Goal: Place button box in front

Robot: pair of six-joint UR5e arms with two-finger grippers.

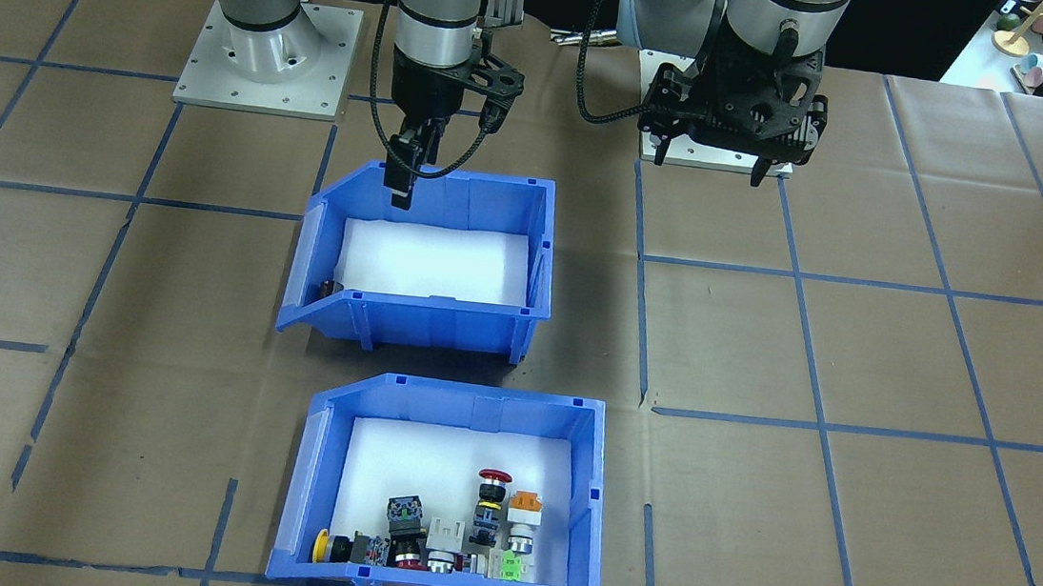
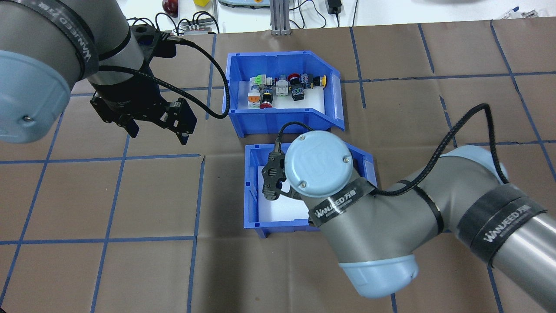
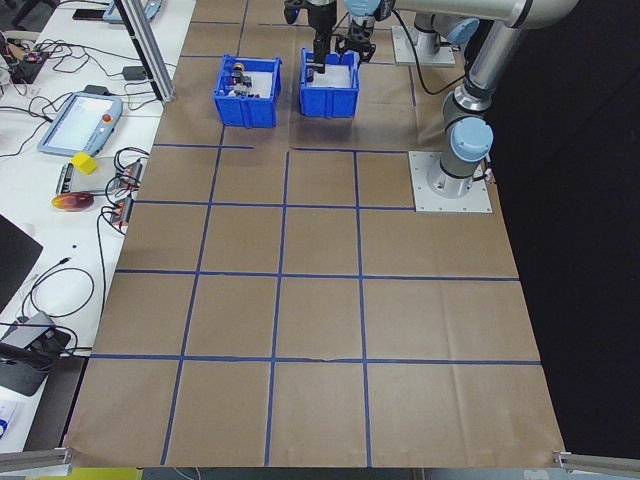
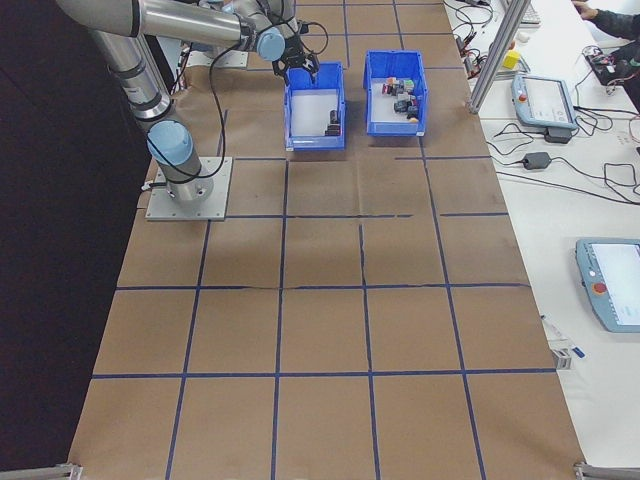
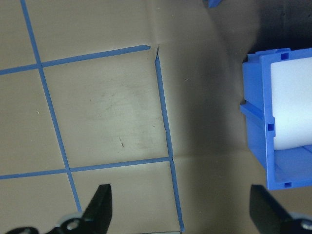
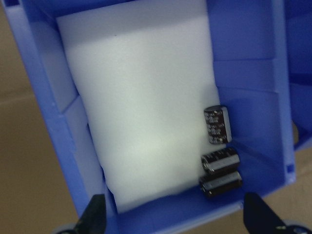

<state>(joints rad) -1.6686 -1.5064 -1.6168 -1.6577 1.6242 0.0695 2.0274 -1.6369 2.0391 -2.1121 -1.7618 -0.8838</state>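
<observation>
Brown paper gridded with blue tape covers the table [image 1: 859, 364] where two blue bins sit one behind the other. Right hand [image 1: 400, 188], fingers spread, hangs over the inside of the near bin [image 1: 423, 322], the one holding dark cylinders [image 6: 218, 156], not the buttons. Left hand [image 2: 156, 124], also spread and empty, hovers over bare paper beside it. Button box [image 2: 282, 117] stands on the far side from the robot, touching nothing. Judged from here, the risk is a grip on the wrong bin; a one-wall pinch could also tip it, spilling the loose cylinders, or shove it into the button box.
</observation>
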